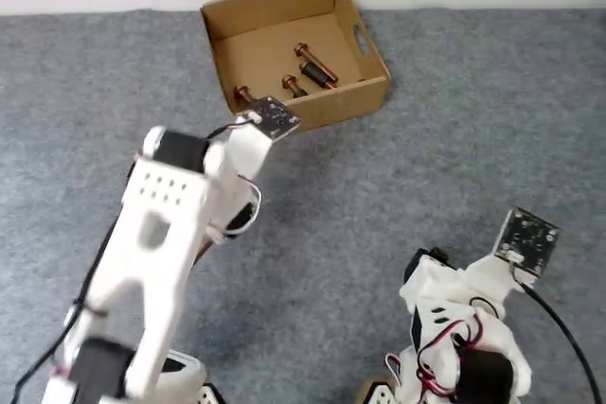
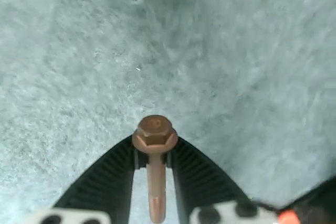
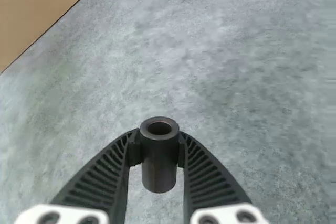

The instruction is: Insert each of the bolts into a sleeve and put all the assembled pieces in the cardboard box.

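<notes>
My left gripper [image 2: 154, 153] is shut on a copper bolt [image 2: 154, 150], whose hex head sticks out past the fingertips above the grey carpet. My right gripper [image 3: 158, 150] is shut on a dark sleeve [image 3: 158, 153], held upright with its bore facing out. In the high view the left arm [image 1: 189, 205] stands left of centre, just short of the cardboard box [image 1: 365, 92], and the right arm [image 1: 464, 314] stays at the lower right. Inside the box lie an assembled bolt and sleeve [image 1: 315, 67], a bolt [image 1: 291, 85] and another piece [image 1: 244, 96] by the near wall.
Grey carpet [image 1: 445, 139] covers the table, with open floor between the two arms and to the right of the box. A corner of the box wall [image 3: 37, 9] shows in the right wrist view. A white wall runs behind the box.
</notes>
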